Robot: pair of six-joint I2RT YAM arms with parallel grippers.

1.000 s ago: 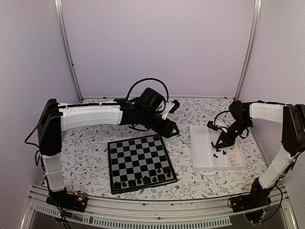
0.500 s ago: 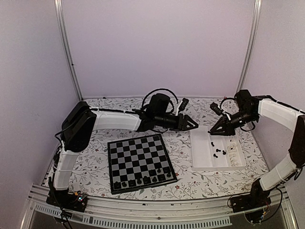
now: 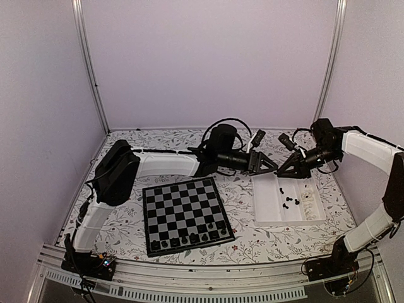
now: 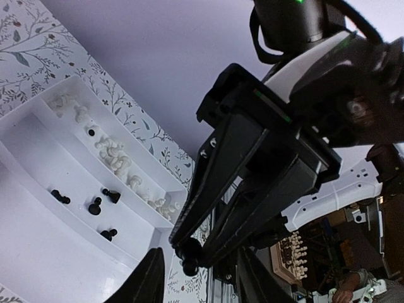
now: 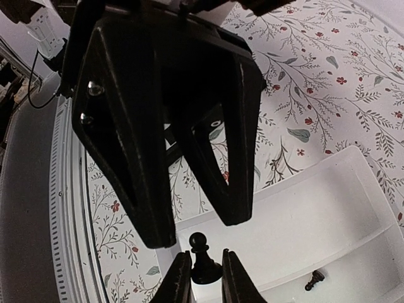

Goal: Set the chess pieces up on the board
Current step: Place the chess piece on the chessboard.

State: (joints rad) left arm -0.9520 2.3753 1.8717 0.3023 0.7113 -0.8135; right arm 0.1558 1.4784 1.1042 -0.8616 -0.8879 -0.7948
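Observation:
The board (image 3: 184, 211) lies flat on the table, with several black chess pieces (image 3: 189, 238) along its near row. More black pieces (image 3: 290, 202) lie in the white tray (image 3: 268, 211). My right gripper (image 3: 283, 172) hovers over the tray's far left corner, shut on a black pawn (image 5: 203, 260), which also shows in the left wrist view (image 4: 188, 255). My left gripper (image 3: 271, 168) reaches across from the left. It is open, and its tips stand just in front of the pawn. In the right wrist view its fingers (image 5: 136, 158) are spread wide above the pawn.
In the left wrist view the tray (image 4: 38, 246) holds pale cream pieces (image 4: 113, 154) in its far compartment and loose black pieces (image 4: 95, 205) in the middle one. The table has a floral cover (image 3: 120, 214). White walls close in the back and sides.
My right gripper rose from the tray with the pawn and now holds still. My left arm swung right from behind the board and stretched out until its open fingers met the right gripper.

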